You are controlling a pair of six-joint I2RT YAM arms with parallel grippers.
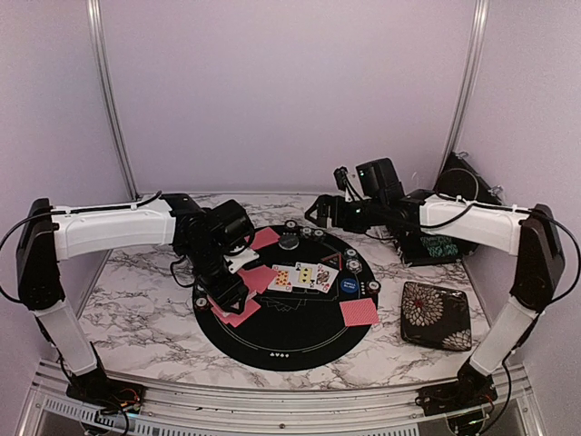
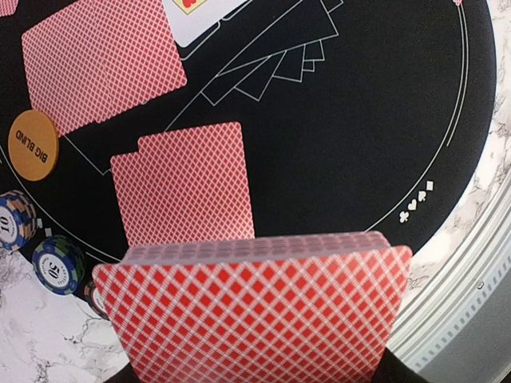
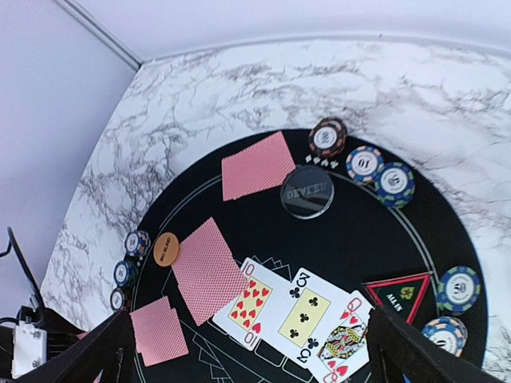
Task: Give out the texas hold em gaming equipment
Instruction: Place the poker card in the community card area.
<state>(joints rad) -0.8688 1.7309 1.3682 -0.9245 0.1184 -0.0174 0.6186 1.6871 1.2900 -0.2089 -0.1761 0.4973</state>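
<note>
My left gripper (image 1: 225, 292) is shut on a deck of pink-red-backed playing cards (image 2: 255, 311), low over the near-left part of the mat; the deck hides its fingers. Below it lie two overlapped face-down cards (image 2: 184, 183), with an orange Big Blind button (image 2: 33, 145) and chip stacks (image 2: 57, 263) at their left. My right gripper (image 1: 318, 213) hangs open and holding nothing above the mat's far side. Three face-up cards (image 3: 307, 317) lie mid-mat, with a dealer button (image 3: 307, 191), face-down cards (image 3: 257, 163), more chip stacks (image 3: 365, 163), a black triangle marker (image 3: 399, 291) and a blue button (image 1: 349, 286).
The round black mat (image 1: 286, 341) covers the middle of the marble table. A black floral-patterned case (image 1: 436, 315) lies to the mat's right. Dark equipment (image 1: 458, 186) stands at the back right. Another face-down pair (image 1: 359, 312) rests near the mat's right rim.
</note>
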